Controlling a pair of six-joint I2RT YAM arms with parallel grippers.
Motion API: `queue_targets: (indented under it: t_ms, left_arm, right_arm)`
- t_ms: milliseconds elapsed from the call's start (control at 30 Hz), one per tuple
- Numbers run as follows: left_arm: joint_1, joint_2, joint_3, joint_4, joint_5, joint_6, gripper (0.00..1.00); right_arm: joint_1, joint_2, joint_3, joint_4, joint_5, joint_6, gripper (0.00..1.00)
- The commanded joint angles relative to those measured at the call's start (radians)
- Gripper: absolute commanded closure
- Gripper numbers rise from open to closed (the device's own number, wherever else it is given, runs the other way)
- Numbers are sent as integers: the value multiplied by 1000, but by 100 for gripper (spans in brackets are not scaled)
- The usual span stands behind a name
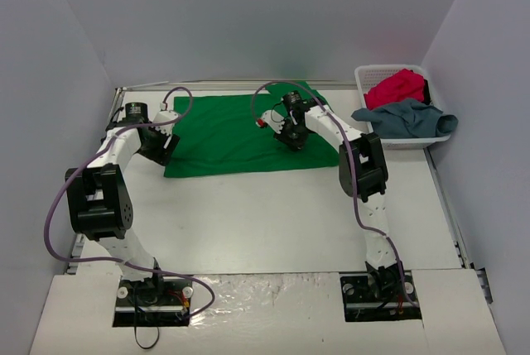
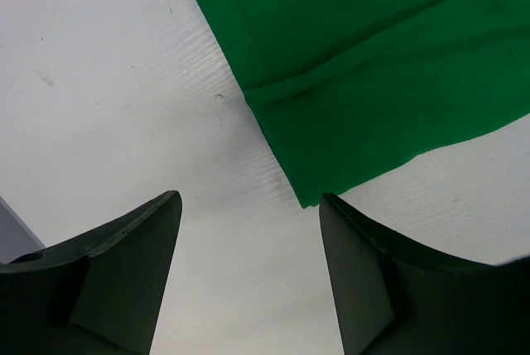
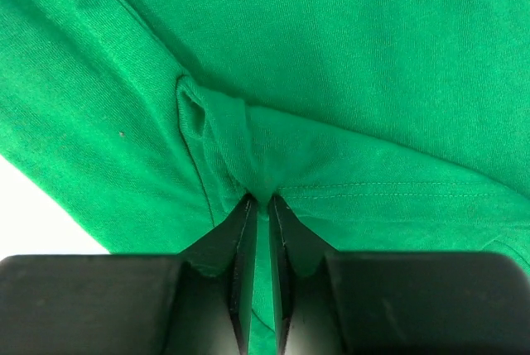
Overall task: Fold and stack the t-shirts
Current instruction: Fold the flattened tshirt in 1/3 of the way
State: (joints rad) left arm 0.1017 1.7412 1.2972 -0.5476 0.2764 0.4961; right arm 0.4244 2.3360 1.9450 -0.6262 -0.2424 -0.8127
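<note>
Folding is only beginning: my right hand (image 3: pixel 260 200) is pinching the bright green cloth t-shirt (image 1: pixel 224 136), left hand (image 2: pixel 248 199) gaping; crimson t-shirt (image 1: pixel 397 86) and grey-blue t-shirt (image 1: pixel 406 119) are waiting in the white lattice basket (image 1: pixel 362 74).

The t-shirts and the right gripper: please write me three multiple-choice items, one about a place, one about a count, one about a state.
1. Where does the red t-shirt lie?
A. In the white basket
B. On the bare table in front of the arms
C. Under the left arm

2. How many t-shirts are in view?
A. Two
B. Three
C. Four

3. What is the state of the right gripper?
A. Open over the bare table
B. Shut on a fold of the green t-shirt
C. Shut on the basket rim

Key:
1 A, the red cloth sits inside the basket at the far right.
2 B, there is one green, one red, and the grey-blue t-shirt.
3 B, the right wrist view shows its fingers together with green cloth pinched between them.
</note>
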Motion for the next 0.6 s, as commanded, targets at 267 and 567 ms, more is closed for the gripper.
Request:
queue_targets:
  t_ms: [267,567]
  left_arm:
    - [12,-12,27,-15,29,-7,34]
    - [13,-22,7,-5,29,-5,34]
  right_arm:
    - [-3,-66,43,-63,35,-3,100]
    - [17,-66,115,-73,63,0,100]
